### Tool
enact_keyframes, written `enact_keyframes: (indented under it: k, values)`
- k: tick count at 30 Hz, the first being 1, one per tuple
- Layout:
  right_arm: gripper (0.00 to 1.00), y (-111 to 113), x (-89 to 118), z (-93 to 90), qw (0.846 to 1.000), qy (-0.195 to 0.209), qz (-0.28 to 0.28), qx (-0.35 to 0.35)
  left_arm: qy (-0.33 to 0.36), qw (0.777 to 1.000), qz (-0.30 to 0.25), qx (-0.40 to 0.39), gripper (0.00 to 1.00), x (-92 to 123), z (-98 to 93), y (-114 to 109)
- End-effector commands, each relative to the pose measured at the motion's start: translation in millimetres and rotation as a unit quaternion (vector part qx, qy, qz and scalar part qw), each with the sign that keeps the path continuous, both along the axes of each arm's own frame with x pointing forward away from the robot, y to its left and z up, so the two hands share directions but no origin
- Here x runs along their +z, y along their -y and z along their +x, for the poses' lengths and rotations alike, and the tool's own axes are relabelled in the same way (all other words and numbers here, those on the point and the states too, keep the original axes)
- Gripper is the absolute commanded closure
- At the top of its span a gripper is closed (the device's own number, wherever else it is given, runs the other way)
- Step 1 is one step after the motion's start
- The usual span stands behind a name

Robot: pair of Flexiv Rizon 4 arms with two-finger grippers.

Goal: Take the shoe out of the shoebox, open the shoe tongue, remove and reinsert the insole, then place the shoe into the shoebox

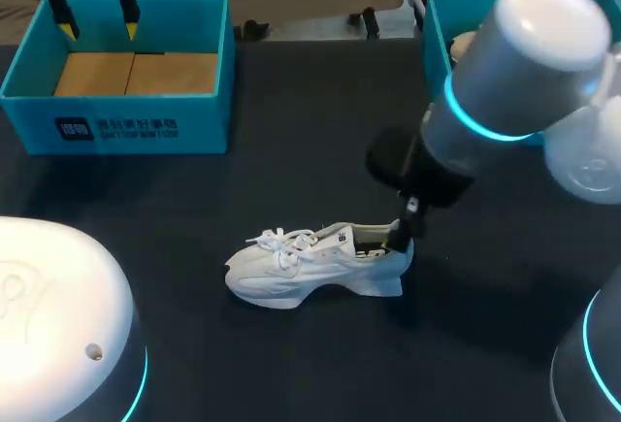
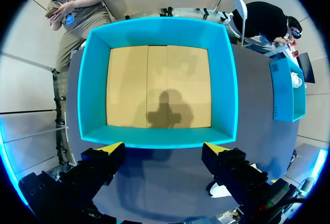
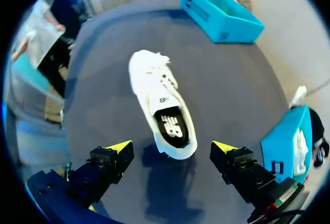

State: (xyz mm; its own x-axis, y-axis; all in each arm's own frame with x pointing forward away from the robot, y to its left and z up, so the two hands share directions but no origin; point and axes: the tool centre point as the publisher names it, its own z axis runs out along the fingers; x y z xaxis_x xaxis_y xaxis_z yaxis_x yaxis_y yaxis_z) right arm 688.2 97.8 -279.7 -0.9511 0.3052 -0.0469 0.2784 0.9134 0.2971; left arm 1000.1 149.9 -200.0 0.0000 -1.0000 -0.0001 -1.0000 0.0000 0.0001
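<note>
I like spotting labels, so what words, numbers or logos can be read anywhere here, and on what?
On the box front: a dark square logo and white characters, too blurred to read.
On the insole: a white logo, no legible words.
On the shoe side: a small dark mark, too small to read.
On the second box: a dark label, too small to read.
Nothing can be quoted.

White laced shoe (image 1: pixel 310 265), upright on its sole (dark insole (image 3: pixel 170 126) showing), open teal shoebox (image 1: pixel 116 129) well apart
</note>
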Motion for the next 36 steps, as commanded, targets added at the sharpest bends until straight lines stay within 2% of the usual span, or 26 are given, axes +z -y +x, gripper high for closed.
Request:
enact_keyframes:
  k: [1,2,23,25,27,29,36]
  values:
    - [0.0,25.6,1.1,-5.3,0.95,0.054,0.253,0.176,0.0,1.0,0.0,0.0,0.0,0.0,-0.1,0.0]
    - [0.0,26.4,0.4,-4.4,0.947,0.045,0.258,0.184,0.0,1.0,0.0,0.0,0.0,0.0,-0.1,0.0]
    - [0.0,26.4,0.4,-4.4,0.947,0.045,0.258,0.184,0.0,1.0,0.0,0.0,0.0,0.0,-0.1,0.0]
    - [0.0,30.4,-8.7,-2.9,0.94,0.059,0.284,0.18,0.0,1.0,0.0,0.0,0.0,0.0,-0.1,0.0]
    - [0.0,34.3,-16.3,-2.2,0.942,0.051,0.279,0.181,0.0,1.0,0.0,0.0,0.0,0.0,-0.1,0.0]
    - [0.0,37.4,-19.2,-0.2,0.931,0.077,0.311,0.176,0.0,1.0,0.0,0.0,0.0,0.0,-0.1,0.0]
    - [0.0,55.5,-44.4,6.9,0.929,0.096,0.317,0.165,0.0,1.0,0.0,0.0,0.0,0.0,-0.1,0.0]
